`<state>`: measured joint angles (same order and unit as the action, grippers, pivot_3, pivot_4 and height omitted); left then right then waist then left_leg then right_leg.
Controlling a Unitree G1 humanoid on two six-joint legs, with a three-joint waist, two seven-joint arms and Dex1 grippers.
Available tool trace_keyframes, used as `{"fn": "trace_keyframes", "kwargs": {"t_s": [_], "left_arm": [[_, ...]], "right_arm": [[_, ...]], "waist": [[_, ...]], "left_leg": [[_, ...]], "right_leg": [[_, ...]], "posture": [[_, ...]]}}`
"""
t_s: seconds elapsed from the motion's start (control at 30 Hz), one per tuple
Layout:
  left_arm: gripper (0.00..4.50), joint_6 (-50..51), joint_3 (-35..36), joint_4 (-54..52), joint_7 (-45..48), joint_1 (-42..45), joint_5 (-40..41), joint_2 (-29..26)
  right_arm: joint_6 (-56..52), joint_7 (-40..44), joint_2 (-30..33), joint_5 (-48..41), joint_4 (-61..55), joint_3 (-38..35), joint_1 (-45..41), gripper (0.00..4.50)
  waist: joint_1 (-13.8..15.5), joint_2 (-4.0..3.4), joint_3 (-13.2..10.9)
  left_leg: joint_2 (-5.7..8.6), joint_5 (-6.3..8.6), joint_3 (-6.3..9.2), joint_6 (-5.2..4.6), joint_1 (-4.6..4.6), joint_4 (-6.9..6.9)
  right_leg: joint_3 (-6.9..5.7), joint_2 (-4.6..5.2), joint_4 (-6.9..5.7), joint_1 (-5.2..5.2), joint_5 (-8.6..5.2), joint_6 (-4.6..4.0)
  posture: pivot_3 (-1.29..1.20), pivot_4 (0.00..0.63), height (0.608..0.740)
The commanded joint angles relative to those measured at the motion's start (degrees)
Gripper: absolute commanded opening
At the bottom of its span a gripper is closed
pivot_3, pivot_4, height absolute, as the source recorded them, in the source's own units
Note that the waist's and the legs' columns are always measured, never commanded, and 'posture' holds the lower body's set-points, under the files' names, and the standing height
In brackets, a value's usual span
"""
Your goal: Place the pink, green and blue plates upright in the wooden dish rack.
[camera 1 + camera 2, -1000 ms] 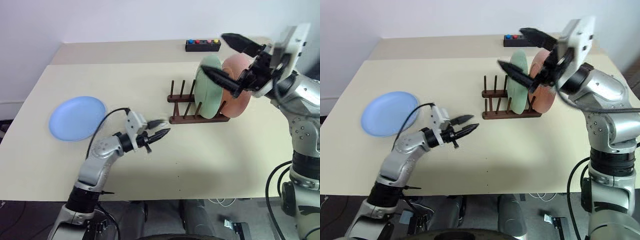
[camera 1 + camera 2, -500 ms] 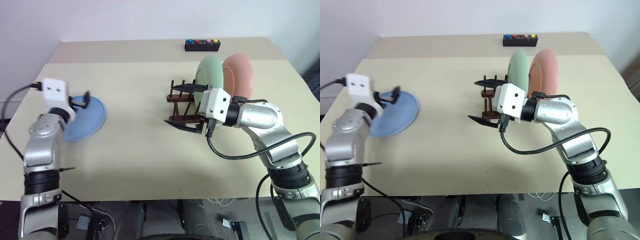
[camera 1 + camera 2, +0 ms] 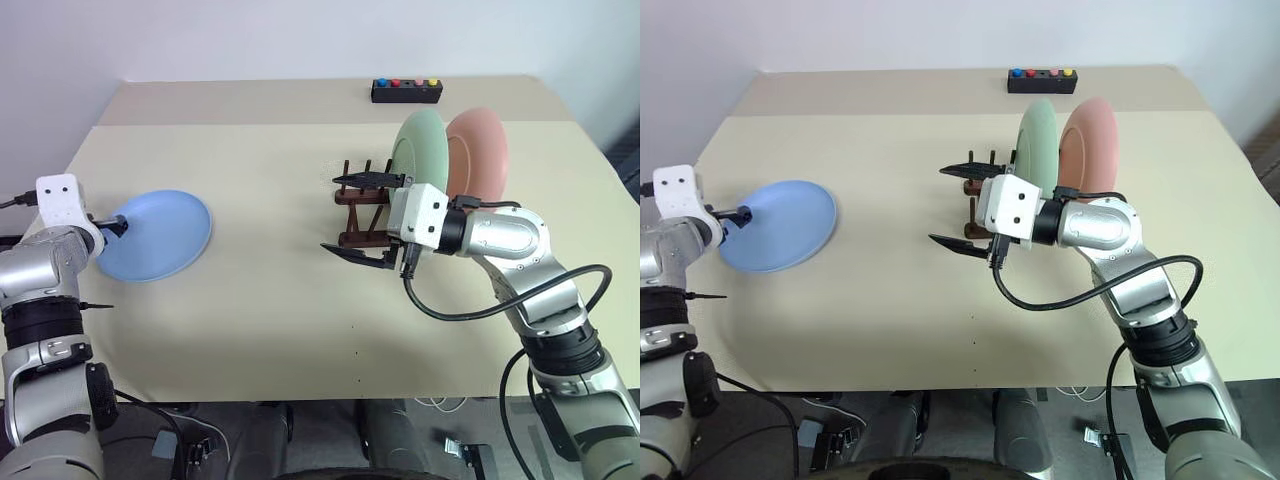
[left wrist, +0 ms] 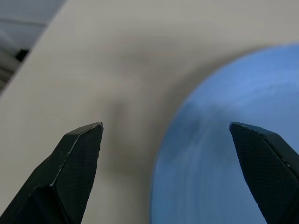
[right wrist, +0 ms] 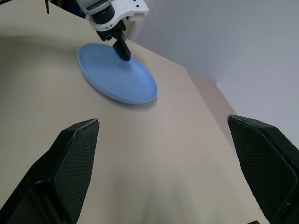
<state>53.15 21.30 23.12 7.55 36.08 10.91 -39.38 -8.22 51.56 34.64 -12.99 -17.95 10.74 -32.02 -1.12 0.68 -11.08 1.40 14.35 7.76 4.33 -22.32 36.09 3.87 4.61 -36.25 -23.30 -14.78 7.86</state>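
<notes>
The blue plate (image 3: pixel 155 235) lies flat on the table's left side. My left gripper (image 4: pixel 166 125) is open at its left rim, one finger over the plate (image 4: pixel 233 163) and the other over bare table. The green plate (image 3: pixel 420 155) and the pink plate (image 3: pixel 480 150) stand upright side by side in the wooden dish rack (image 3: pixel 350 198), pink farther right. My right gripper (image 3: pixel 330 213) is open and empty, pointing left at the rack's free left end, its fingers one above the other.
A black box with coloured buttons (image 3: pixel 406 91) sits at the table's far edge behind the rack. Bare tabletop (image 3: pixel 270 260) stretches between the blue plate and the rack. The table's left edge runs close beside my left arm.
My left arm swung from the table's middle out to the blue plate's left rim and its gripper opened. My right arm dropped from above the standing plates to the rack's left end.
</notes>
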Motion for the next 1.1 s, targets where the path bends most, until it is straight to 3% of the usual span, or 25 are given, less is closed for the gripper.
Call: {"fn": "trace_keyframes", "kwargs": {"t_s": [0.03,0.07,0.17,0.4,0.53,0.7,0.87,1.1], "left_arm": [[4.44,2.72,-0.62,-0.06,0.71,1.34,-0.28,-1.35],[4.44,3.06,-0.32,-0.02,0.71,1.39,-0.05,-1.23],[3.56,2.93,2.8,-0.98,-0.61,1.26,1.3,0.1],[0.08,4.33,8.05,-5.15,-3.06,0.12,4.5,3.87],[0.03,4.55,8.76,-10.91,-4.23,-0.72,5.97,7.3],[0.03,-2.57,8.07,-22.73,-4.04,0.06,8.21,13.28],[0.03,-8.95,1.9,-30.78,-4.57,3.62,6.75,16.74],[0.03,-16.02,-10.36,-37.3,-7.53,7.57,0.55,21.89]], "right_arm": [[0.75,-0.46,-0.35,-0.04,-1.78,-1.4,0.1,4.5],[0.8,-0.45,-0.3,0.02,-1.78,-1.53,0.19,4.5],[0.96,-0.53,-0.21,0.19,-1.63,-1.83,0.33,4.5],[1.39,-0.57,-0.3,0.41,-0.77,-1.87,0.26,4.5],[1.66,-0.55,-0.44,0.45,-0.14,-1.81,0.25,4.5],[1.9,-1.34,-0.61,0.84,0.31,-2.11,-0.21,4.5],[3.32,-3.14,-1.04,3.19,1.66,-1.93,-2.12,4.5],[9.7,-9.7,-1.54,15.64,8.04,0.45,-5.26,4.5]], "waist": [[-0.03,0.01,0.01],[-0.03,0.03,0.02],[-0.02,0.04,0.02],[0.09,0.04,0.02],[0.19,0.07,0.04],[0.37,0.18,0.02],[0.28,0.19,0.02],[0.16,0.2,0.02]], "left_leg": [[0.0,0.0,0.0,0.0,0.0,0.0],[0.0,0.0,0.0,0.01,0.0,0.0],[0.0,-0.01,0.01,0.01,0.0,-0.01],[0.0,-0.01,0.0,0.02,0.0,-0.01],[0.0,-0.04,0.0,0.08,0.0,0.02],[0.0,-0.08,0.02,0.15,-0.05,0.04],[0.0,-0.09,0.01,0.17,-0.06,0.03],[0.02,-0.1,-0.02,0.18,-0.06,0.02]], "right_leg": [[0.0,0.0,0.0,0.0,0.0,0.0],[0.0,0.0,0.0,0.0,0.0,-0.01],[0.0,0.0,-0.01,-0.01,0.0,-0.01],[0.0,0.02,-0.01,-0.02,0.01,-0.01],[0.0,0.04,-0.02,-0.01,0.03,-0.01],[0.0,0.05,0.0,-0.01,0.08,0.01],[0.0,0.04,0.0,-0.04,0.1,0.0],[0.01,0.05,0.04,-0.03,0.11,0.02]], "posture": [[0.0,0.15,0.74],[0.0,0.15,0.74],[0.0,0.15,0.74],[0.0,0.15,0.74],[0.0,0.15,0.74],[0.0,0.15,0.74],[0.0,0.15,0.74],[0.0,0.15,0.74]]}}
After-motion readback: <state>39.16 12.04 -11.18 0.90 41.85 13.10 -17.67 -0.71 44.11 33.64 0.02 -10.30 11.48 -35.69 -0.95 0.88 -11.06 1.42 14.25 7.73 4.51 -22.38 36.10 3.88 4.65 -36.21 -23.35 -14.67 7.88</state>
